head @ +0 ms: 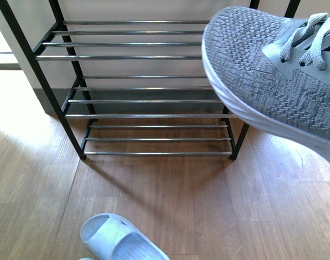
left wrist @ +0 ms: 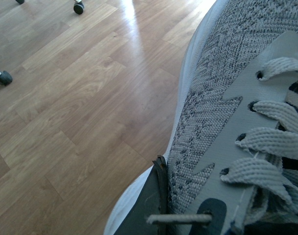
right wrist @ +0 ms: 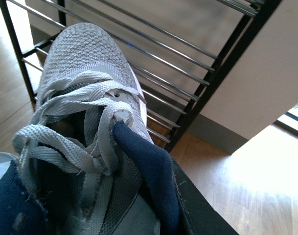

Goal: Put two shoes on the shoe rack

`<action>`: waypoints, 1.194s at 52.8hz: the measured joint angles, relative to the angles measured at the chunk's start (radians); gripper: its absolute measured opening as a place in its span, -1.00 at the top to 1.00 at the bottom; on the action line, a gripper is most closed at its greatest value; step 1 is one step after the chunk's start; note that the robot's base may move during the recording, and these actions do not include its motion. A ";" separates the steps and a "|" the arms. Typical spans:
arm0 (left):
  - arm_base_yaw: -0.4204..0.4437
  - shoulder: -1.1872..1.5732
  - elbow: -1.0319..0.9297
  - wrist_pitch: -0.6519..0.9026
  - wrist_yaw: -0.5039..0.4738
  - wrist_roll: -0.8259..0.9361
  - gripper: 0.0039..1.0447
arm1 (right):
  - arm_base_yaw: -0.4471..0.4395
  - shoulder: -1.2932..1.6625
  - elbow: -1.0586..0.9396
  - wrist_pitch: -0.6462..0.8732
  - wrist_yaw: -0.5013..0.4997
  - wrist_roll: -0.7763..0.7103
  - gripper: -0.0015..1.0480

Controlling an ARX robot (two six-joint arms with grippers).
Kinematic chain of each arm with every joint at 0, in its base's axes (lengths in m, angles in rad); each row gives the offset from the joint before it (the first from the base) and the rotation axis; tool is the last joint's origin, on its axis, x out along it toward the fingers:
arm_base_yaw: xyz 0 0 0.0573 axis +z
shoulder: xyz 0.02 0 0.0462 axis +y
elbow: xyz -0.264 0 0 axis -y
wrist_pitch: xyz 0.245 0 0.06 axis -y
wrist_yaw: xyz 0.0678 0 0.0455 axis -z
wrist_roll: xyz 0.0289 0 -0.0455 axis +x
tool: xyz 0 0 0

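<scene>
Sneaker [head: 262, 65]: grey knit upper, coarse and matt; flat woven cloth laces [right wrist: 65, 122]; smooth white rubbery sole [head: 262, 123]; navy collar [right wrist: 149, 169] of soft matt fabric. Shoe rack [head: 132, 57]: glossy chrome metal rods [head: 143, 101], matt black metal uprights [head: 43, 81]. Slide [head: 118, 238]: pale blue, matt, moulded rubber-like, ribbed footbed; floor [head: 181, 206]: wood-grain planks, smooth, soft sheen.

Home entryway: shoe rack [head: 143, 101], wood floor [head: 181, 206]
</scene>
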State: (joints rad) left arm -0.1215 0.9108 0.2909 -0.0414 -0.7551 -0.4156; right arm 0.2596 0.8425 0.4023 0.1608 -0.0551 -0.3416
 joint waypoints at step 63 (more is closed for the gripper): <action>-0.002 0.000 -0.001 0.000 -0.004 0.001 0.97 | -0.005 -0.002 -0.002 0.000 0.012 -0.003 0.97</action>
State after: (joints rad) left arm -0.1234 0.9104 0.2897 -0.0418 -0.7593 -0.4149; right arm 0.2550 0.8410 0.4004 0.1604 -0.0433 -0.3447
